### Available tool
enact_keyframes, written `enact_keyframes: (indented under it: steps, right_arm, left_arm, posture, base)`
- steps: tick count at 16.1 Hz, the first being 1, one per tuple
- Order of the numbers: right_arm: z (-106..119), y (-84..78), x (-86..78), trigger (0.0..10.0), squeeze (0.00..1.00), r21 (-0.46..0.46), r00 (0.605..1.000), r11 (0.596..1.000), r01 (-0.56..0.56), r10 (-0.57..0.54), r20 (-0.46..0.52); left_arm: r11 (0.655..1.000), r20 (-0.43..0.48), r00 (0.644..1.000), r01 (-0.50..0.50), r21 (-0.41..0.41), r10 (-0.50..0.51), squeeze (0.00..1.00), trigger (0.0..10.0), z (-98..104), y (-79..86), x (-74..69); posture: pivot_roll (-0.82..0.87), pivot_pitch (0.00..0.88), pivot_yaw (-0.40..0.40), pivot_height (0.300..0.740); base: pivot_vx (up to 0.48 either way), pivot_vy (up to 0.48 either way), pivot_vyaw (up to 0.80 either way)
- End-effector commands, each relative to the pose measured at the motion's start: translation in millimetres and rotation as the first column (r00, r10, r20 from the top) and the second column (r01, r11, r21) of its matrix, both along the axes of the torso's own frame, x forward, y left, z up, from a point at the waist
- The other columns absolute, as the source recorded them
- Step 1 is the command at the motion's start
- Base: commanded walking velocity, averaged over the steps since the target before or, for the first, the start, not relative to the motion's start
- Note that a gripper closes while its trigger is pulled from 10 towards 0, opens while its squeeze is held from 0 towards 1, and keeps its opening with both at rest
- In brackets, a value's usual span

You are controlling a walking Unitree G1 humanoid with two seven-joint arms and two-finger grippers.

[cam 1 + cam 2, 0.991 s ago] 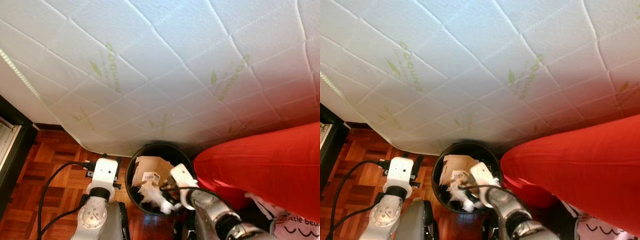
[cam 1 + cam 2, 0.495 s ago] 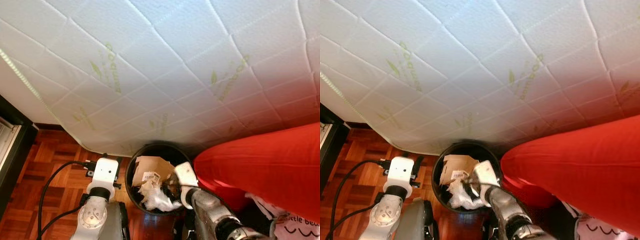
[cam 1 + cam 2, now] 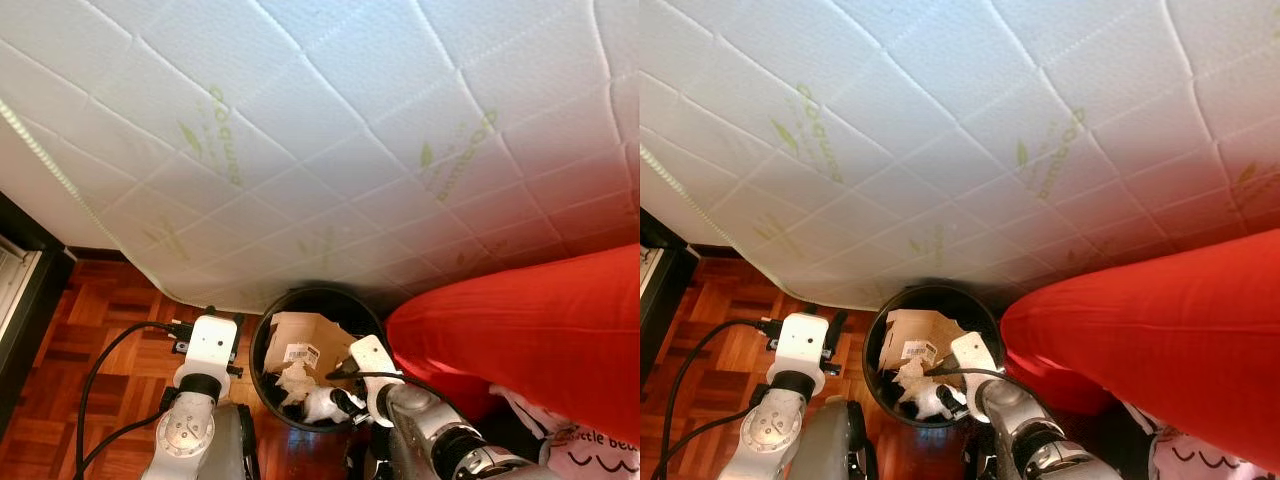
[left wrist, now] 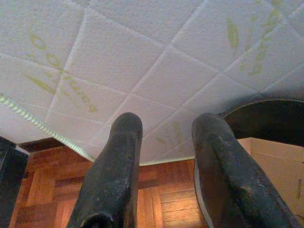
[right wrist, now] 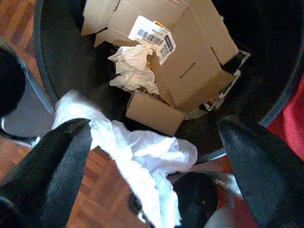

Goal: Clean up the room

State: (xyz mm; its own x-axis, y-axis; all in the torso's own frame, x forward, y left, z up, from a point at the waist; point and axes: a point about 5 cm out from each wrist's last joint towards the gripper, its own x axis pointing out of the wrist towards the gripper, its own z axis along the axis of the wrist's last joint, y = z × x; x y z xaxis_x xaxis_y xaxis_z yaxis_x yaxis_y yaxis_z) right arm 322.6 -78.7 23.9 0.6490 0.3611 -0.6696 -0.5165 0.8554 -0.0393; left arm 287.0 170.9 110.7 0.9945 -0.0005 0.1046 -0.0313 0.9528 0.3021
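A black round trash bin (image 3: 268, 345) stands on the floor at the foot of the mattress. Inside lie an opened cardboard box (image 5: 190, 57) with a barcode label and crumpled white paper (image 5: 135, 69). My right gripper (image 5: 154, 128) hangs over the bin's near rim, open wide. A crumpled white tissue (image 5: 142, 152) sits between its fingers, touching one finger (image 5: 61, 161); the other finger is clear of it. In the eye views the tissue (image 3: 322, 402) shows at the bin's near side. My left gripper (image 4: 168, 126) is open and holds nothing, beside the bin, pointing at the mattress.
A white quilted mattress (image 3: 320, 140) with green print overhangs the bin. Red fabric (image 3: 530, 330) bulges close on the right. Parquet floor (image 3: 110, 320) lies to the left, with dark furniture (image 3: 20, 300) at the left edge. A black cable (image 3: 100, 365) loops off my left arm.
My right gripper pushed over the bin, then drew back toward me. The white tissue has dropped lower at the bin's near side. The left arm has not moved.
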Motion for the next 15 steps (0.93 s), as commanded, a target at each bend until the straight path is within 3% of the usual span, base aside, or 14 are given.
enact_keyframes:
  steps: [1, 4, 6, 7, 9, 10, 12, 13, 14, 15]
  right_arm:
    - [-9.3, 0.3, -8.6, 10.0, 1.0, -0.006, 0.999, 1.0, -0.019, 0.019, -0.035]
    - [-8.8, 0.1, -7.8, 10.0, 1.0, -0.018, 0.999, 1.0, -0.015, 0.015, -0.029]
    - [-1.2, 8.1, -5.2, 10.0, 1.0, 0.142, 0.997, 0.99, -0.023, 0.012, 0.076]
    - [0.0, 8.8, -4.9, 10.0, 1.0, 0.167, 0.996, 0.986, -0.016, 0.001, 0.091]
    - [-8.9, -1.9, -7.3, 10.0, 1.0, -0.074, 0.999, 0.997, -0.03, 0.027, -0.032]
    - [-11.3, -2.0, -10.7, 10.0, 0.0, -0.087, 0.992, 0.993, -0.08, 0.071, -0.104]
    - [-0.8, 6.8, -4.3, 10.0, 0.0, 0.124, 0.996, 0.992, -0.015, 0.003, 0.093]
    - [-1.5, 5.9, -4.5, 10.0, 0.0, 0.14, 0.995, 0.99, 0.018, -0.031, 0.091]
    - [-5.3, 2.4, -5.6, 10.0, 0.0, 0.066, 0.998, 0.997, 0.028, -0.031, 0.047]
    - [-10.7, -3.5, -8.4, 10.0, 0.0, -0.08, 0.999, 0.997, -0.004, -0.001, -0.051]
  left_arm:
    - [1.0, -0.049, 0.999, 0.0, 0.0, 0.0, 0.0, 10.0, -12.0, -0.6, -5.3]
    - [1.0, -0.049, 0.999, 0.0, 0.003, 0.0, 0.0, 10.0, -12.1, -0.2, -5.3]
    - [1.0, -0.048, 0.999, -0.001, 0.005, 0.001, 0.0, 10.0, -12.0, 0.1, -5.4]
    - [1.0, -0.048, 0.999, -0.002, 0.005, 0.002, 0.0, 10.0, -12.0, 0.1, -5.5]
    - [1.0, -0.048, 0.999, -0.002, 0.004, 0.002, 0.0, 10.0, -12.1, 0.0, -5.4]
    - [1.0, -0.048, 0.999, -0.001, 0.004, 0.002, 0.0, 10.0, -12.1, -0.3, -5.3]
    - [1.0, -0.047, 0.999, -0.002, 0.005, 0.002, 0.0, 10.0, -11.9, 0.3, -5.3]
    - [1.0, -0.047, 0.999, -0.003, 0.004, 0.003, 0.0, 10.0, -11.9, 0.3, -5.3]
    - [1.0, -0.047, 0.999, -0.002, 0.003, 0.003, 0.0, 10.0, -11.9, 0.1, -5.2]
    - [1.0, -0.047, 0.999, -0.002, 0.004, 0.002, 0.0, 10.0, -11.9, -0.2, -5.0]
  posture:
    - [0.18, 0.443, -0.09, 0.615]
    - [0.18, 0.443, -0.089, 0.615]
    - [0.18, 0.444, -0.088, 0.615]
    - [0.18, 0.445, -0.089, 0.615]
    - [0.18, 0.443, -0.089, 0.615]
    - [0.18, 0.442, -0.09, 0.615]
    - [0.17, 0.444, -0.09, 0.615]
    - [0.17, 0.444, -0.091, 0.615]
    - [0.17, 0.444, -0.09, 0.615]
    - [0.17, 0.444, -0.09, 0.615]
  base:
    - [0.0, 0.0, 0.0]
    - [0.0, 0.0, 0.0]
    - [0.0, 0.0, 0.0]
    - [0.0, 0.0, 0.0]
    - [0.0, 0.0, 0.0]
    - [0.0, 0.0, 0.0]
    - [0.0, 0.0, 0.0]
    - [0.0, 0.0, 0.0]
    - [0.0, 0.0, 0.0]
    - [0.0, 0.0, 0.0]
